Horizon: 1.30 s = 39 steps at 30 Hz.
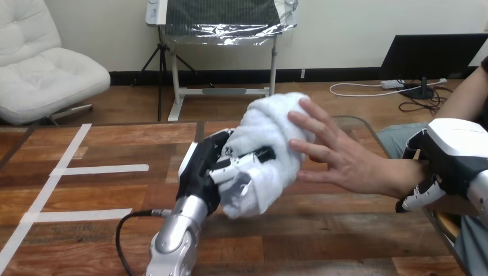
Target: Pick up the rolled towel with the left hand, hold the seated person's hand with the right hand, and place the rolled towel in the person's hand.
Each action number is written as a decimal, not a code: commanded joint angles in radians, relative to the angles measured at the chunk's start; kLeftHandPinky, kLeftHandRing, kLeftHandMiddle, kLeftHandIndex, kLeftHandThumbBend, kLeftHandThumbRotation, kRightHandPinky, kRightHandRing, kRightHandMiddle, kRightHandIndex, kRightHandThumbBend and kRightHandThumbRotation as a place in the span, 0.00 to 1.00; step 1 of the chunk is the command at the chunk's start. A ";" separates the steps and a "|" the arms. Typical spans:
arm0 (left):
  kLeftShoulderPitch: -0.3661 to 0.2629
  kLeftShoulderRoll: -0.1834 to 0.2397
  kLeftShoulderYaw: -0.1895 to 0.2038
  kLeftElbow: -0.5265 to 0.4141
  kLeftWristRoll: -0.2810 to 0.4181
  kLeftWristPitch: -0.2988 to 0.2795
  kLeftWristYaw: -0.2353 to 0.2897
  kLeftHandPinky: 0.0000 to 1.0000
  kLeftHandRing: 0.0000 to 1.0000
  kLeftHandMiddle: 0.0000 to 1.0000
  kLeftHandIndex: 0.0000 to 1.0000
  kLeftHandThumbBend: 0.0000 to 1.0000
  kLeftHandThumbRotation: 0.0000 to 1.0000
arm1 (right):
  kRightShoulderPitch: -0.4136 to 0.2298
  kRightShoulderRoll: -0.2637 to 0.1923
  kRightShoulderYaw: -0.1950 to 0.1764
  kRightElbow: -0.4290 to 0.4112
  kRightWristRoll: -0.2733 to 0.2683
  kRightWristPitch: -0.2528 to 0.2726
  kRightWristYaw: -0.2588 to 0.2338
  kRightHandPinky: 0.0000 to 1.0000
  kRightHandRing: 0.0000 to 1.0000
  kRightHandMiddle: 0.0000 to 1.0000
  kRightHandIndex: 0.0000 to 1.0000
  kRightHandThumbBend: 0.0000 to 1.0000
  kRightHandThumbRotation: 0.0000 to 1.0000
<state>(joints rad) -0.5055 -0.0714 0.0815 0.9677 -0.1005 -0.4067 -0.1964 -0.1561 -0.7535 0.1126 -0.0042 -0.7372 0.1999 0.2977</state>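
Rolled towel [270, 138] — white, fluffy terry, wound into a thick bundle with soft folds along its side. Tilted: upper end leaning toward the person's hand [339, 158], lower end hanging down and away from it. Raised clear of the table [86, 241], just left of the person's hand and touching its fingertips.

Left hand [213, 169] further left of the person's hand, on the side of the towel away from it. Palm turned toward the roll, fingers [253, 156] curled across its front and gripping it. Silver forearm [175, 230] rising steeply from below.

Person's hand open, fingers spread, palm facing the towel, meeting it with the fingertips only and not closed on it.

Right hand [454, 149] right of the person's hand, at the wrist [397, 175] — white shell lying over the top, fingers [417, 198] curled in from beneath, closed round the wrist.

White tape lines [103, 168] flat on the table, well left of the person's hand.
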 commanded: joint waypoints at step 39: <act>-0.162 -0.215 -0.067 -0.001 -0.007 -0.040 -0.051 0.27 0.35 0.41 0.47 0.68 0.00 | -0.079 -0.020 -0.059 -0.048 0.001 -0.012 -0.046 0.27 0.35 0.43 0.50 0.83 0.00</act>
<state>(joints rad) -0.5649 -0.1554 0.0628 0.9955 -0.1143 -0.4194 -0.2170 -0.1613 -0.7535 0.0995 -0.0337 -0.7316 0.1854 0.2854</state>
